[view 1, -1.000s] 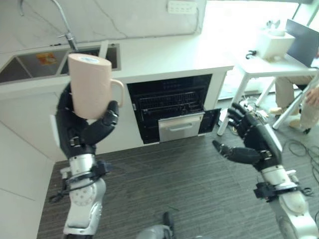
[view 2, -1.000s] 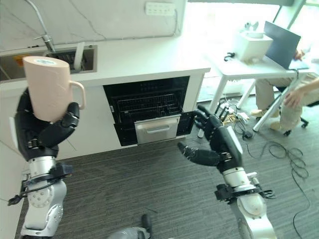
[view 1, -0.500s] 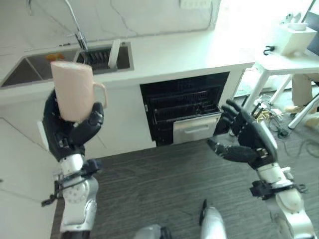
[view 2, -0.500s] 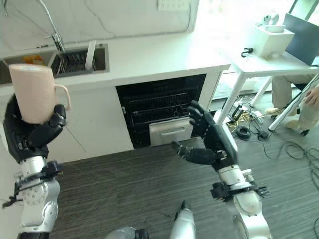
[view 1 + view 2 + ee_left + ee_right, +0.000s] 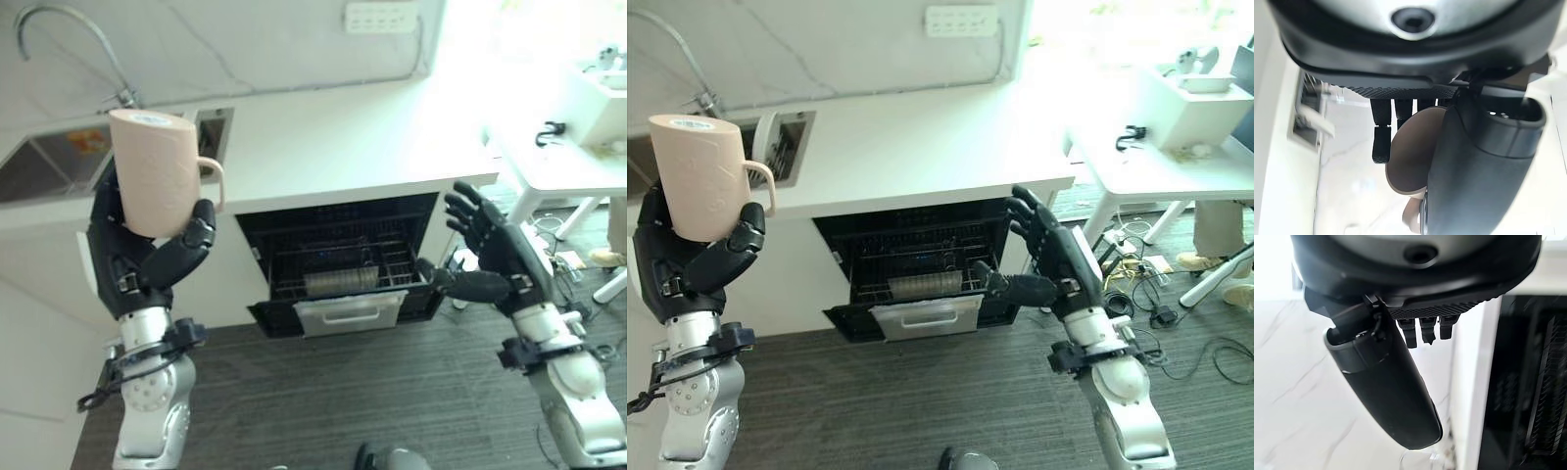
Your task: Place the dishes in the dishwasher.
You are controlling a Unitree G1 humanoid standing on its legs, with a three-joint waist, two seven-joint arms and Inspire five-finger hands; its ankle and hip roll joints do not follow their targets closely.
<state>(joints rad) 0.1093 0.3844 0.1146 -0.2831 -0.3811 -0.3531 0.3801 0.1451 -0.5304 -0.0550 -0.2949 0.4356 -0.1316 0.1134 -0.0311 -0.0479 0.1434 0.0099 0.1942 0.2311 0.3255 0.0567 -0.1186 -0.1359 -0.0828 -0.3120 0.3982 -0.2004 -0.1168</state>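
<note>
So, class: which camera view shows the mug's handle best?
The left eye view: the mug stands clear in the left hand, handle in outline. The right eye view shows it similarly. The left wrist view shows mainly its open mouth.

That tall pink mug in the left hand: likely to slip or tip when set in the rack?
The mug looks rigid and smooth, so possibly slippery; the left robot hand grips only its lower part. Being tall and narrow, it may tip on the dishwasher rack.

mugs: one, pink, upper left of the frame
dishwashers: one, open, centre
sinks: one, upper left
taps: one, top left corner
wall sockets: one, top centre
side tables: one, white, right edge
hands: two, left and right
</note>
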